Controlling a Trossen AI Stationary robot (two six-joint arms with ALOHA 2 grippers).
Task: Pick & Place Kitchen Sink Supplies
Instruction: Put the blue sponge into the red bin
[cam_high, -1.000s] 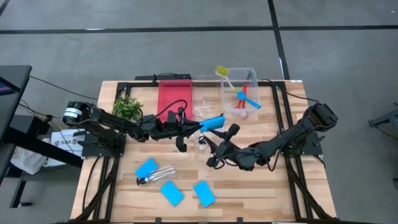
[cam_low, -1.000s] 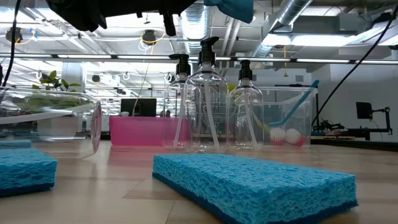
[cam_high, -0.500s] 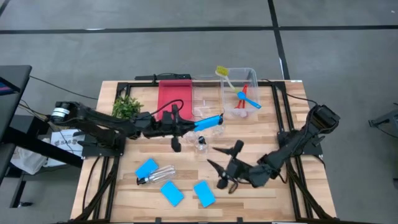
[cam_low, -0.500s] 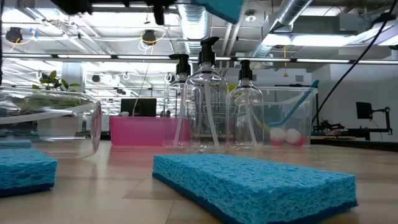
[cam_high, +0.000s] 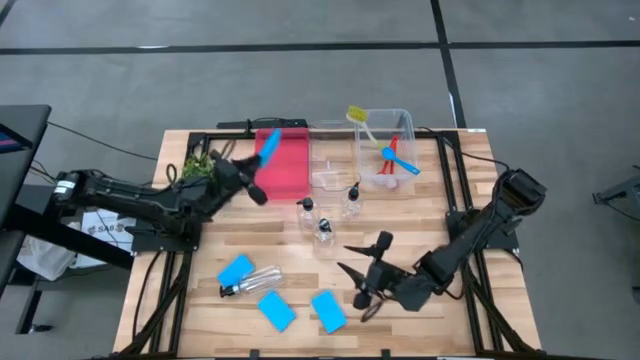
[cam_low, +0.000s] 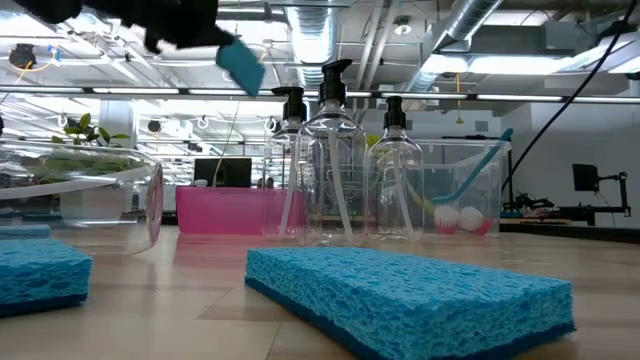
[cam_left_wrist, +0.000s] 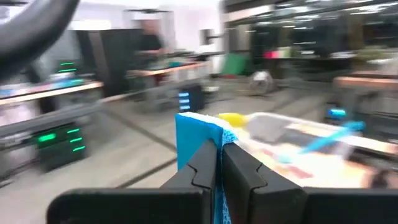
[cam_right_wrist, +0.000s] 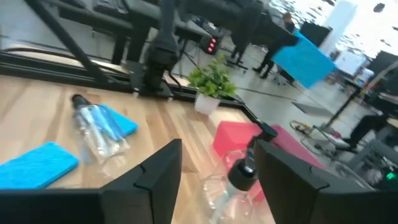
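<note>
My left gripper (cam_high: 257, 168) is shut on a bright-blue sponge (cam_high: 268, 147) and holds it in the air over the red tray (cam_high: 290, 178). The sponge also shows high up in the low view (cam_low: 241, 65). Three clear pump bottles (cam_high: 323, 229) stand at the table's middle. My right gripper (cam_high: 360, 272) hangs open near the front right, pointing at the bottles, with a pump top (cam_right_wrist: 241, 175) in line between its fingers farther off. Three more sponges (cam_high: 277, 312) and one lying bottle (cam_high: 256, 280) rest flat at the front left. My left gripper pinches the sponge between its two fingers (cam_left_wrist: 200, 167) by one end (cam_left_wrist: 194, 148). The fingers reach out about level, toward the table's far side. The sponge stands on edge beyond the fingertips, lifted clear above the red tray.
A clear bin (cam_high: 400, 125) at the back holds blue, red and yellow-green brushes (cam_high: 398, 160). Another clear bin (cam_high: 330, 150) stands between it and the tray. A small green plant (cam_high: 200, 165) sits at the back left, beside my left arm.
My left gripper has carried the sponge from above the bottles toward the table's left and far edge, to over the red tray, rolling so the sponge turned on edge. My right gripper has drawn back from the bottles toward the near edge.
</note>
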